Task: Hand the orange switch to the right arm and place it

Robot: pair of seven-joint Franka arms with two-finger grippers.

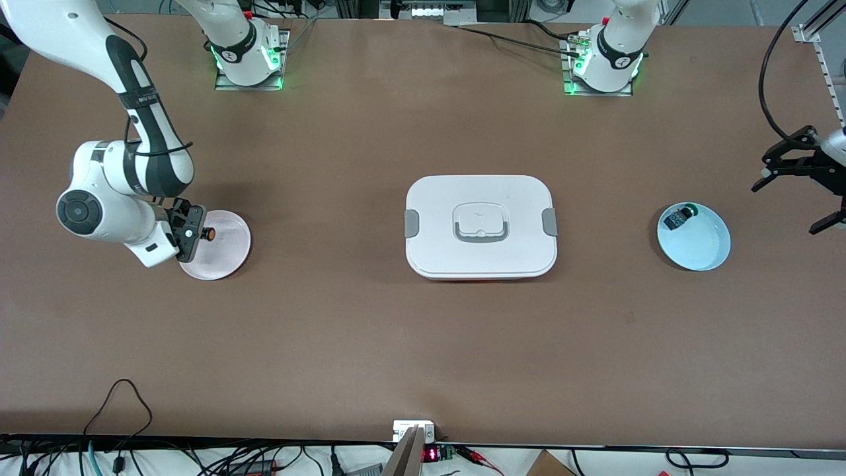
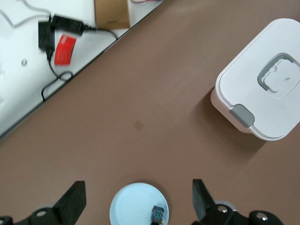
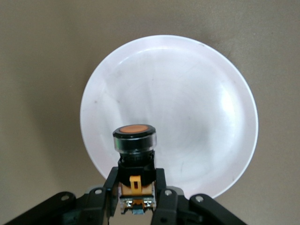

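while the orange switch (image 3: 134, 161) is clamped by its black body between the fingers of the right gripper (image 3: 136, 197), it is held in the air over a pale pink plate (image 1: 228, 254) that lies at the right arm's end of the table (image 1: 370, 344). in the right wrist view the switch's round orange cap is seen pointing away from the gripper, above the plate's bare surface. the left gripper (image 1: 800, 192) is held above the table's edge at the left arm's end, and its black fingers (image 2: 72, 201) are spread wide apart with nothing between them. just beneath it, in the left wrist view, a light blue plate (image 2: 136, 206) is seen, and on this plate a small black switch with a green cap (image 1: 679, 215) is lying close to the rim. a white lidded box (image 1: 480, 227) with grey side clips and a grey handle is set at the middle of the table, between the two plates and well apart from both.
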